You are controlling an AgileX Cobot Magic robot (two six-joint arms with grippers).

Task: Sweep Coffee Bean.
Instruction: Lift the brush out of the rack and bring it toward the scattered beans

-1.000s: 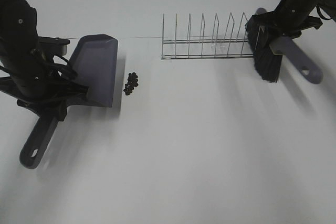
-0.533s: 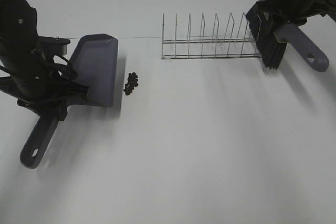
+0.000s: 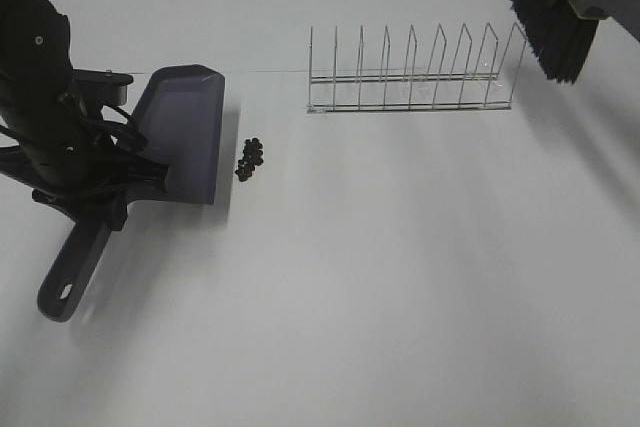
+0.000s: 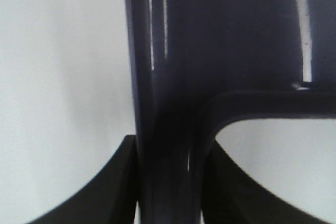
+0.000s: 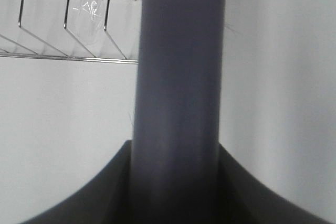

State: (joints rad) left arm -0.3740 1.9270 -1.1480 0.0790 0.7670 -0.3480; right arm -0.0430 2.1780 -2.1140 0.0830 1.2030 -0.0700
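The left pincer point(image 4: 173, 182) is clamped on the handle of the grey-purple dustpan point(image 3: 185, 132), whose blade is held a little above the tabletop point(image 3: 400, 277) ahead of it. The coffee bean point(image 3: 249, 158) cluster lies just off the blade's edge, to that pincer's right. Further right stands a wire rack point(image 3: 410, 82). The right pincer point(image 5: 176, 182) is clamped on the handle of the brush point(image 3: 555, 17), near the rack's right end.

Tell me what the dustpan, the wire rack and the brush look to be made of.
Dustpan: probably moulded plastic, grey-purple and glossy; the left wrist view shows bright streak reflections on it.
Rack: thin metal wire, silvery and shiny, going by its glints.
Brush: dense dark bristles, perhaps synthetic fibre, though the look leaves that open. Its handle looks like smooth, matte grey plastic.
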